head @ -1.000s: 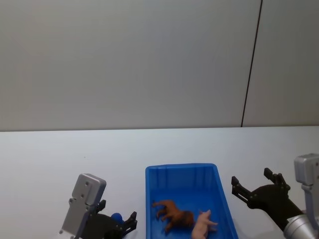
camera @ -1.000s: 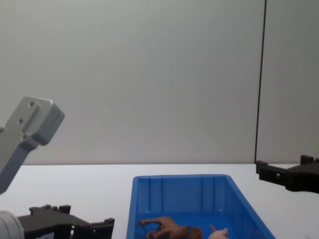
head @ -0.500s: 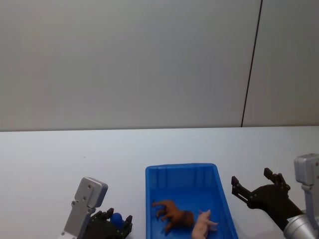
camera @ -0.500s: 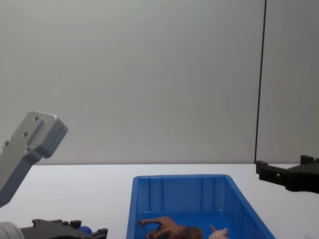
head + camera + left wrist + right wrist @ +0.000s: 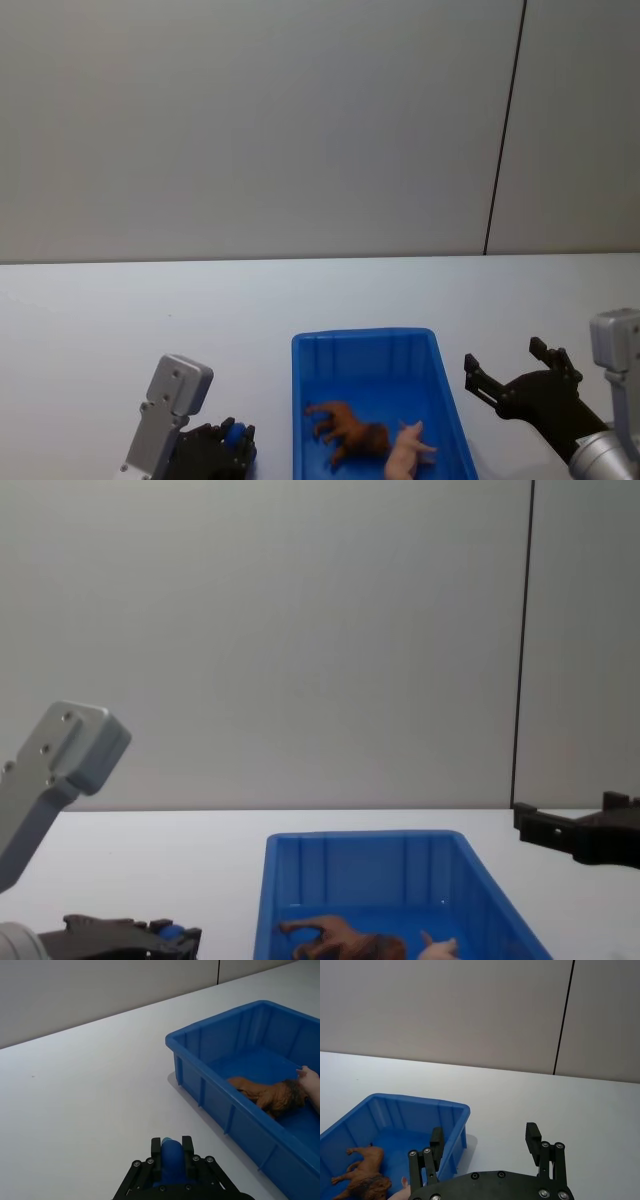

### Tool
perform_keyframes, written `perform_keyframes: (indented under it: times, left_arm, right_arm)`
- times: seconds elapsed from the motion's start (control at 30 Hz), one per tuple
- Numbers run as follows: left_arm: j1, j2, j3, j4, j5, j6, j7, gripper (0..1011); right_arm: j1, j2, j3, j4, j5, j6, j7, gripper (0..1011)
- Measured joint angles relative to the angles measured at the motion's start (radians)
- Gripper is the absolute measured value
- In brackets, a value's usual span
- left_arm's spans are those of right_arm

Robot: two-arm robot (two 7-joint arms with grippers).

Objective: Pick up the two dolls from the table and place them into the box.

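At the near left of the white surface [image 5: 100, 330], the left pincer [image 5: 232, 446] is now sitting clenched on the small blue ball [image 5: 172, 1156]; a second ago its fingers were spread wide around that ball, and half a second ago they were partly drawn in. From the left wrist view the ball is showing pinched between the two black fingers [image 5: 156, 1146], with bare surface stretching away ahead of it and to its left.

Just right of that pincer, the blue box [image 5: 300, 400] is standing with its long axis running away from the robot, its left wall close beside the pincer. Inside, toward the near end, the brown maned animal [image 5: 345, 428] is lying with its long axis slanting across the floor of the box, head end toward the near right and rump toward the far left. The pink figure [image 5: 405, 450] is lying just to its right, touching or nearly touching its head, partly cut off by the frame edge. Neither doll is shifting from where it lay a second ago. A strip of the box floor along the far wall is lying open.

Right of the box, the right pincer [image 5: 508, 370] is hovering released, fingers spread, above bare surface, exactly where it was before, close beside the box's right wall.
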Motion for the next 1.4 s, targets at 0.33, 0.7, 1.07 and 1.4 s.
perform_keyframes:
  times: [0.33,0.7,1.07,1.4]
  left_arm:
    - [0.002,0.004,-0.010,-0.028,0.014,-0.052,0.001,192]
    - [-0.016,0.010,-0.026,-0.073,0.025,-0.124,-0.057,132]
    - [-0.053,-0.005,-0.031,-0.080,0.006,-0.184,-0.190,93]
    - [-0.090,-0.029,-0.025,-0.058,-0.019,-0.217,-0.316,285]
  right_arm:
    - [0.000,0.000,0.000,0.000,0.000,0.000,0.000,1001]
    - [0.000,0.000,0.000,0.000,0.000,0.000,0.000,1001]
    - [0.000,0.000,0.000,0.000,0.000,0.000,0.000,1001]
    - [0.000,0.000,0.000,0.000,0.000,0.000,0.000,1000]
